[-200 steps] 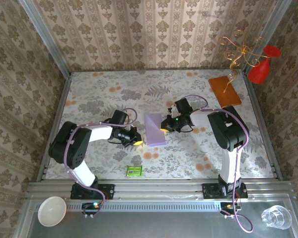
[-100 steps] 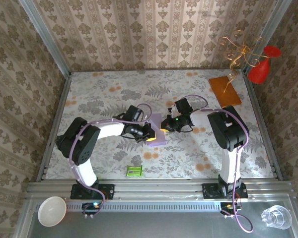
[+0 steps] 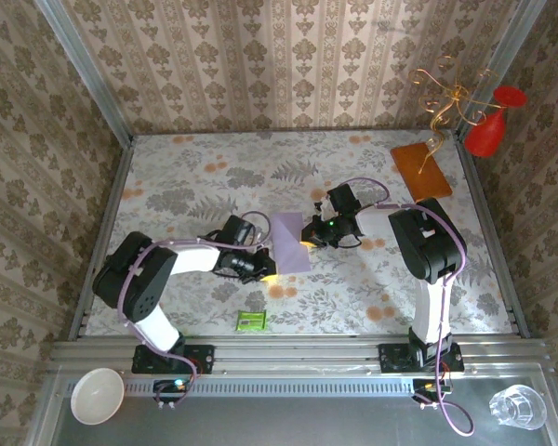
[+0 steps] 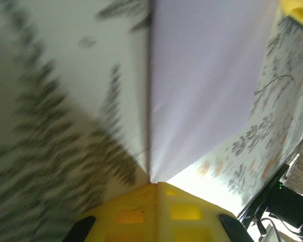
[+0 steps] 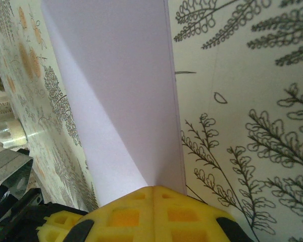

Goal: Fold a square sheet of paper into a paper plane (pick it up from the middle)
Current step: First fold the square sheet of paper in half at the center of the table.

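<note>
Top view: the square sheet of paper (image 3: pixel 290 243) lies mid-worktop (image 3: pixel 186 167), the left claw (image 3: pixel 265 269) at its near-left corner and the right claw (image 3: pixel 305 237) at its right edge. There is free room all round.

Left wrist: the left claw (image 4: pixel 155 189) is shut, tips at the paper's (image 4: pixel 207 85) edge. Creasing likely wants firm, flat, straight strokes.

Right wrist: the right claw (image 5: pixel 154 194) is shut at the paper's (image 5: pixel 116 101) fold. Whether it pinches or presses, I cannot tell.

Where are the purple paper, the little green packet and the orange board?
lavender paper (image 3: pixel 289 240), top view, middle of the sheet.
green packet (image 3: pixel 251 321), top view, its centre.
orange-brown board (image 3: pixel 411 175), top view, bare left part.
</note>
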Tool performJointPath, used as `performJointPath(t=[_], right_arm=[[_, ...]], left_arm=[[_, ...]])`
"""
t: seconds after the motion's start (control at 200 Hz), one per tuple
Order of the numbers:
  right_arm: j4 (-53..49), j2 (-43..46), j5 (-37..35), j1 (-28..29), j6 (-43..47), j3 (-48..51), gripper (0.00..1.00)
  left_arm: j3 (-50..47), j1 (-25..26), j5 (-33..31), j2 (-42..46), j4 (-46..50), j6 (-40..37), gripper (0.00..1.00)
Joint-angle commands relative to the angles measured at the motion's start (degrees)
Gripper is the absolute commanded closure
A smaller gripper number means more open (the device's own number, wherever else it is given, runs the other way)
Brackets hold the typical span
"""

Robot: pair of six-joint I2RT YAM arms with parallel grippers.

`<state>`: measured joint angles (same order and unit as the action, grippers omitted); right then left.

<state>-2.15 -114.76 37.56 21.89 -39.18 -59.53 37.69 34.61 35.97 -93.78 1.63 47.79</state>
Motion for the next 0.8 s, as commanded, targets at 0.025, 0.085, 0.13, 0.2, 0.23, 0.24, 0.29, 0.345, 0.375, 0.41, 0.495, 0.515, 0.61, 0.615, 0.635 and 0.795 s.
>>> performJointPath(t=[0.025, 0.085, 0.13, 0.2, 0.23, 0.24, 0.29, 0.345, 0.375, 0.41, 0.495, 0.515, 0.61, 0.615, 0.635, 0.795], right_arm=[[-16.0, -9.5, -20.7, -1.5, 0.2, 5.2, 0.94], [-16.1, -9.1, -20.5, -1.5, 0.2, 4.9, 0.94], [-16.3, -8.7, -20.0, -1.5, 0.2, 4.7, 0.94], [-16.2, -7.0, -18.9, -1.5, -0.1, 4.3, 0.94], [-16.0, -6.2, -18.3, -1.5, -0.3, 4.2, 0.94], [-16.0, -5.9, -18.1, -1.5, -0.3, 4.0, 0.94], [-15.9, -4.3, -16.7, -1.5, -0.6, 3.2, 0.93], [-14.8, -2.5, -14.3, -1.5, -1.0, 2.4, 0.92], [-14.0, -1.6, -12.4, -1.4, -1.3, 1.9, 0.91], [-13.1, -0.9, -10.2, -1.5, -1.5, 1.2, 0.89], [-11.4, 1.6, -5.0, -1.5, -1.9, -1.0, 0.83], [-11.1, 2.2, -4.1, -1.5, -1.9, -1.5, 0.81], [-10.6, 6.7, -2.2, -1.7, -2.2, -2.4, 0.74], [-10.6, 6.9, -2.3, -1.7, -2.2, -2.4, 0.73], [-10.5, 7.8, -2.4, -1.8, -2.3, -2.3, 0.72], [-13.3, 13.9, -7.4, -3.0, -2.1, 0.1, 0.66]], left_arm=[[-2.2, -1.9, -2.9, 4.2, 8.8, -1.4, 0.98], [-0.5, -2.7, -2.9, 6.3, 9.2, -1.6, 0.98], [1.1, -3.3, -2.8, 7.5, 9.1, -1.7, 0.98], [3.4, -4.2, -3.1, 8.6, 8.5, -1.5, 0.99], [4.2, -4.5, -3.3, 8.8, 7.7, -1.3, 0.98], [4.5, -4.6, -3.4, 8.8, 7.5, -1.2, 0.98], [5.9, -5.1, -3.9, 8.4, 6.3, -0.5, 0.96], [7.2, -5.6, -4.1, 7.3, 4.4, 0.6, 0.93], [7.9, -5.7, -4.1, 6.5, 3.2, 1.2, 0.92], [8.8, -5.7, -4.3, 5.4, 2.1, 1.7, 0.88], [11.4, -5.7, -3.7, 2.4, -0.1, 2.7, 0.80], [12.0, -5.7, -3.3, 1.6, -0.4, 2.9, 0.77], [15.1, -5.3, -2.0, -2.2, -1.1, 3.0, 0.70], [15.4, -5.2, -2.0, -2.3, -1.1, 3.0, 0.70], [16.0, -5.1, -1.8, -3.1, -1.0, 2.9, 0.69], [19.7, -4.6, -3.0, -7.8, 1.2, 3.4, 0.68]])
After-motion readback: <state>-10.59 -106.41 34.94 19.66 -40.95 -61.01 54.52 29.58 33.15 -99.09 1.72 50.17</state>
